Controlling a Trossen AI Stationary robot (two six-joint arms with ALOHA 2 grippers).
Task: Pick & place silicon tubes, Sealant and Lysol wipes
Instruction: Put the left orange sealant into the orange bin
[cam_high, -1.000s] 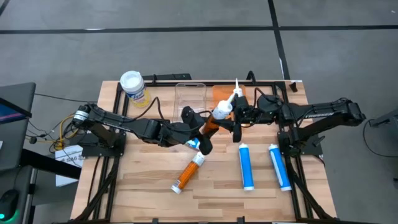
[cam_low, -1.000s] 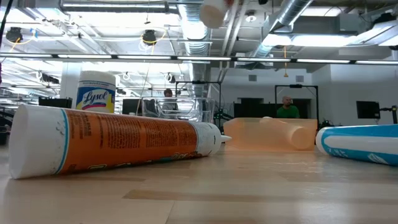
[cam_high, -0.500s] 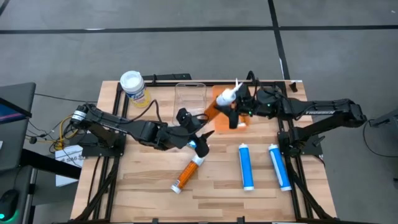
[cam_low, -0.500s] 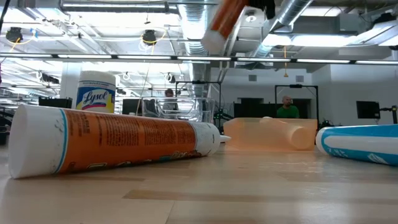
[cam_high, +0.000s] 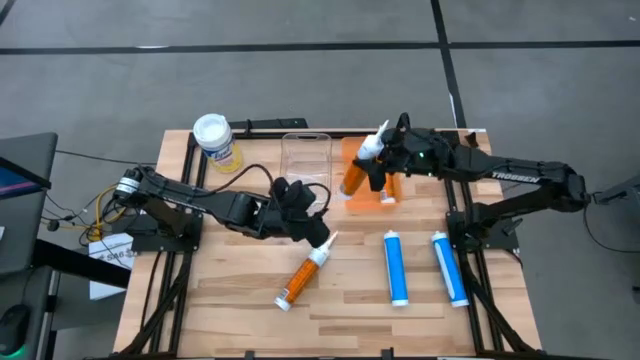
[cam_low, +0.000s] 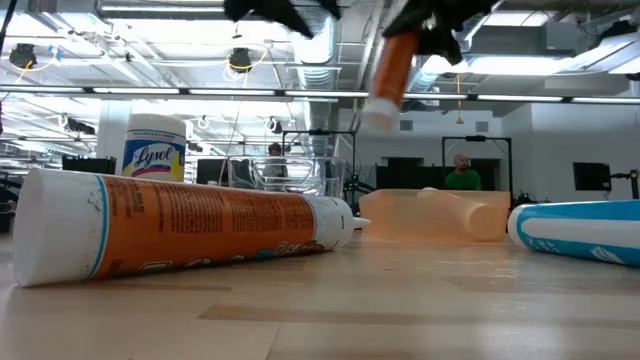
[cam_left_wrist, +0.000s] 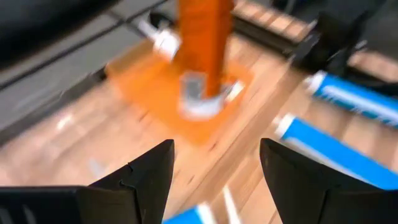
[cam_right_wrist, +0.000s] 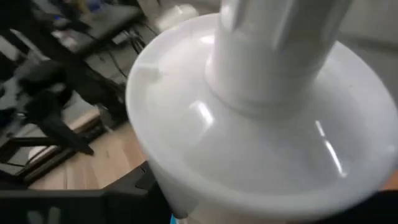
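My right gripper (cam_high: 384, 166) is shut on an orange sealant tube (cam_high: 356, 178) with a white nozzle (cam_high: 372, 143), above the orange tray (cam_high: 368, 195) at the table's far side. The tube also shows in the low view (cam_low: 393, 62) and fills the right wrist view (cam_right_wrist: 261, 130). My left gripper (cam_high: 308, 218) is open and empty, near the table's middle, left of the tube. A second orange tube (cam_high: 304, 272) and three blue tubes (cam_high: 397, 266) (cam_high: 450, 267) lie on their sides on the table. The Lysol wipes (cam_high: 215, 140) stand upright at the far left. My right gripper holds the orange tube by its upper body (cam_high: 366, 165), just below the white nozzle end. The fingers come level from the table's right and lie across the tube. The tube hangs steeply tilted, nozzle up and base (cam_low: 380, 112) down, lifted clear above the tray.
A clear plastic bin (cam_high: 305, 157) stands left of the orange tray, between it and the wipes. A dark rail runs along the table's far edge (cam_high: 330, 128). People show in the room beyond the table (cam_low: 462, 172).
My right gripper has carried the orange tube toward the table's far edge, over the orange tray, and the tube has tipped from slanting to nearly upright, base down. My left gripper has drawn back from the tube toward the table's left.
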